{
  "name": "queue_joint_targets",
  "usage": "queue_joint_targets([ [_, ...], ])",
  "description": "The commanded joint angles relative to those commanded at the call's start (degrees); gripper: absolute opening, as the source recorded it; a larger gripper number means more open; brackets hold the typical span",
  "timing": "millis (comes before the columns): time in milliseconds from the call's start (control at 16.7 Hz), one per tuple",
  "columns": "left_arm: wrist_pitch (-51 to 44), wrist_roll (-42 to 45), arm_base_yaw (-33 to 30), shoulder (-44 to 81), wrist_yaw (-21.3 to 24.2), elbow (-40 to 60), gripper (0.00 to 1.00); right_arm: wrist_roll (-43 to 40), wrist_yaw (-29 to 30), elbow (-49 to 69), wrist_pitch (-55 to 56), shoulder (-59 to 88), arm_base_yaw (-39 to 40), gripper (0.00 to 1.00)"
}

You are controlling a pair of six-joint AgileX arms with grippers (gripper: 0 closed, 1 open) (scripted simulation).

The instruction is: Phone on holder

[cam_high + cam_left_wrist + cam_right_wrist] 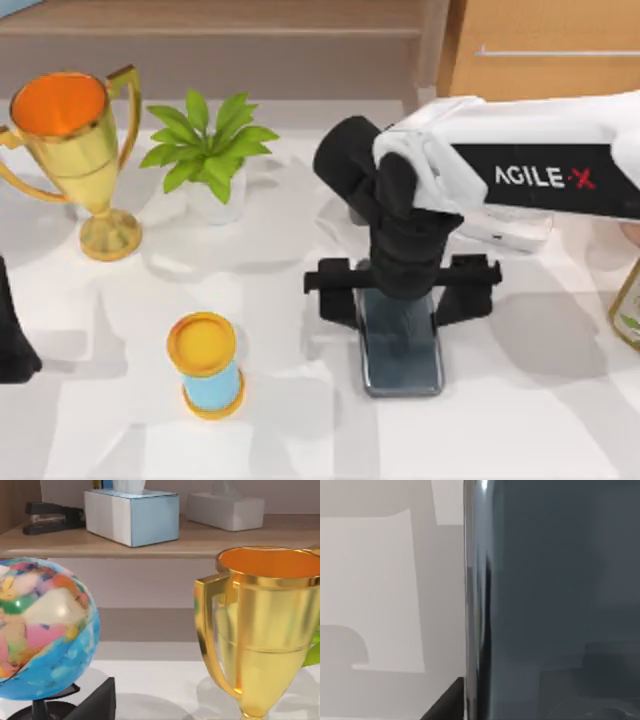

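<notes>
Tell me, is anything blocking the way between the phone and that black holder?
Nothing visible does. The phone is between the right gripper's fingers near the table's middle, not yet on the black holder. The blue-and-yellow cylinder, plant and gold trophy stand well off to the left.

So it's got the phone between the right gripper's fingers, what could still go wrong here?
The phone is between the right gripper's fingers, not yet on the black holder, so pulling away could drag or tip it. Its glossy lower end sits on the smooth table and might slide forward. Nearby, the blue-and-yellow cylinder could get knocked by a sliding phone.
</notes>
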Motion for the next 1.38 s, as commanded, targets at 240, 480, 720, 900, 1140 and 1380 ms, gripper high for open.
queue_joint_targets([
  [240,0.0,0.0,0.0,0.0,0.0,0.0,1.00,0.0,0.0,0.0,0.0,0.0,0.0,0.02],
  [480,0.0,0.0,0.0,0.0,0.0,0.0,1.00,0.0,0.0,0.0,0.0,0.0,0.0,0.00],
  [720,0.0,0.0,0.0,0.0,0.0,0.0,1.00,0.0,0.0,0.0,0.0,0.0,0.0,0.00],
  [900,0.0,0.0,0.0,0.0,0.0,0.0,1.00,-0.5,1.2,1.0,-2.6,-2.7,0.0,0.00],
  [1140,0.0,0.0,0.0,0.0,0.0,0.0,1.00,-0.5,1.1,2.6,-5.5,-4.0,-0.1,0.00],
  [1380,0.0,0.0,0.0,0.0,0.0,0.0,1.00,-0.5,1.1,2.5,-5.4,-3.8,-0.1,0.00],
])
